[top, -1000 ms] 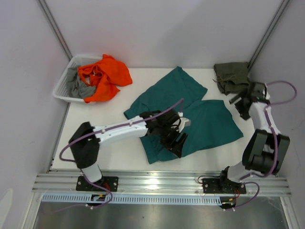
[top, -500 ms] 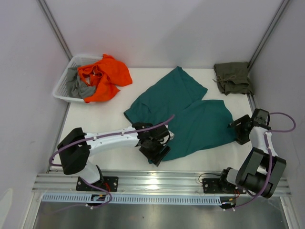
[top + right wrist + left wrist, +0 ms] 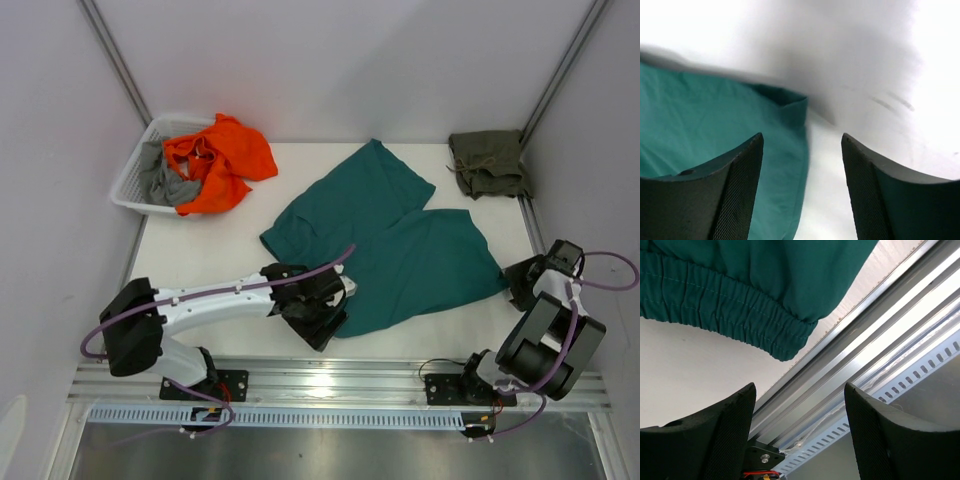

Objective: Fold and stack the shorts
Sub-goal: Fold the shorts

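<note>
While both my arms reach low along the near side, the white table (image 3: 210,250) carries all the cloth. Biggest on it is the teal-green pair of shorts (image 3: 400,240), spread flat across the middle. One leg runs toward the far wall and the other toward my right side. Its gathered waistband (image 3: 730,310) lies at the near edge, close to the aluminium rail (image 3: 880,330).

At the far left corner sits a white basket (image 3: 135,175), with an orange garment (image 3: 215,160) spilling over its rim and a grey garment (image 3: 165,185) beside that. The olive-green pair of shorts (image 3: 487,163) lies folded small at the far right corner, only slightly apart from the teal pair.

My left gripper (image 3: 800,390) hangs just beside the waistband's near corner, fingers spread wide with nothing between them. My right gripper (image 3: 802,140) is at the table's right edge, near the hem corner of the teal leg. Its view is blurred, but the fingers are plainly wide apart and hold nothing.
</note>
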### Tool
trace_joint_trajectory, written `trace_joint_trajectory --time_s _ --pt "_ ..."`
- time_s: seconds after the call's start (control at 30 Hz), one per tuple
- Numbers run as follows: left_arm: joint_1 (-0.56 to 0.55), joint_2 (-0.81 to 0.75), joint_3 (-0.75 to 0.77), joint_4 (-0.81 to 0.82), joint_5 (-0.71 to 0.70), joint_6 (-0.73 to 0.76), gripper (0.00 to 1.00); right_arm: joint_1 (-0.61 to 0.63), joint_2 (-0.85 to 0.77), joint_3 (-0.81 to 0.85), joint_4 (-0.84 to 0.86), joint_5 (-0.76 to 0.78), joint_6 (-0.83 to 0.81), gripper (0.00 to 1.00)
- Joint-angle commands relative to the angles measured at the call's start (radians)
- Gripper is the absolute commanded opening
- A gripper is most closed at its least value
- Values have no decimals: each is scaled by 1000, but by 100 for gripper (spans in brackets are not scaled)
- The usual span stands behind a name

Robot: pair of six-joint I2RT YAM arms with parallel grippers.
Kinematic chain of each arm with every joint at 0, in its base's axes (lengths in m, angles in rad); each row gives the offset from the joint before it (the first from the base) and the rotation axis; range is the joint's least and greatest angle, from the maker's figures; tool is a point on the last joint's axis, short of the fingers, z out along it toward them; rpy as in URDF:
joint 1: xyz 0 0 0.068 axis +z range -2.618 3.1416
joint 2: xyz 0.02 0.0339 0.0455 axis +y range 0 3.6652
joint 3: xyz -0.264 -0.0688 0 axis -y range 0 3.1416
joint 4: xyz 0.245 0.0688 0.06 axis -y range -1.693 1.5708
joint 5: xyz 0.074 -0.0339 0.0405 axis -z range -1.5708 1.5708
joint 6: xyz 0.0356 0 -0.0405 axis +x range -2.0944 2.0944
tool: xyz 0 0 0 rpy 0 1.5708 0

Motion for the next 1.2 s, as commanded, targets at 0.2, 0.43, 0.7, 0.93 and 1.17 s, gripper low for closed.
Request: trace_joint_trajectory --time_s 0.2,0.43,0.7,0.93,1.17 --pt "-9 -89 -54 22 -8 -6 74 24 95 3 137 69 -37 55" --pt "-20 -96 -72 31 -5 -1 74 80 132 -6 169 91 -28 43" --pt "-62 -63 -48 25 -3 28 74 93 156 2 169 91 -27 10" --pt "-109 -53 -19 46 -15 42 75 99 167 2 163 82 -22 0" --pt "-128 11 3 109 -169 80 75 102 170 3 165 68 -21 0"
